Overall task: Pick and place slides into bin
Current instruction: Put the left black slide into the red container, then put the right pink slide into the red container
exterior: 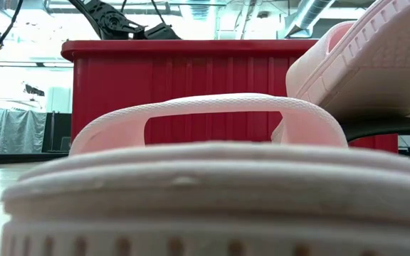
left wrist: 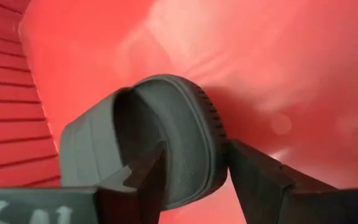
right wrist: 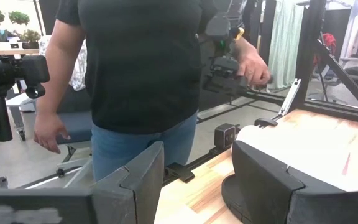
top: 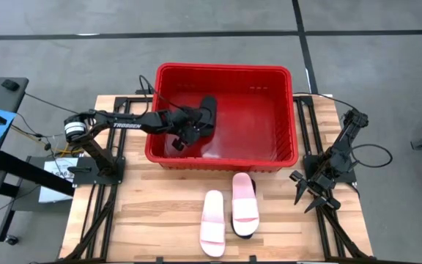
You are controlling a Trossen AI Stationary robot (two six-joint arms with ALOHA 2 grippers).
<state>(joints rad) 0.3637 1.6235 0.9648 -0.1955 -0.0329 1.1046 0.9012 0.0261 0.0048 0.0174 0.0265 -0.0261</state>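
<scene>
A: Slides first, nearest to farthest: one pink slide (top: 212, 222) lies at the near edge of the table (top: 145, 220). Just right of it a second pink slide (top: 245, 199) rests on top of a black slide (top: 242, 228), which peeks out at the near end.

B: And the fourth?

A: The other black slide (left wrist: 160, 143) is inside the bin (top: 224, 70), left of centre, with the left gripper (top: 189, 132) clamped on its sole edge. In the left wrist view one finger sits on each side of the rim and the red floor is right behind it.

B: So the step is the release?

A: I'd judge so. Best to lower until the sole rests on the bin floor, then part the fingers fully and lift straight up, so the strap doesn't catch on a fingertip.

B: Right arm?

A: The right gripper (top: 313, 192) waits at the table's right edge, fingers apart, holding nothing.

B: Surface and room?

A: Light wooden planks on a dark frame, grey floor around it. Off the table's near side, a person (right wrist: 142, 74) in a black shirt and jeans stands among camera gear, gripping a handle.
</scene>
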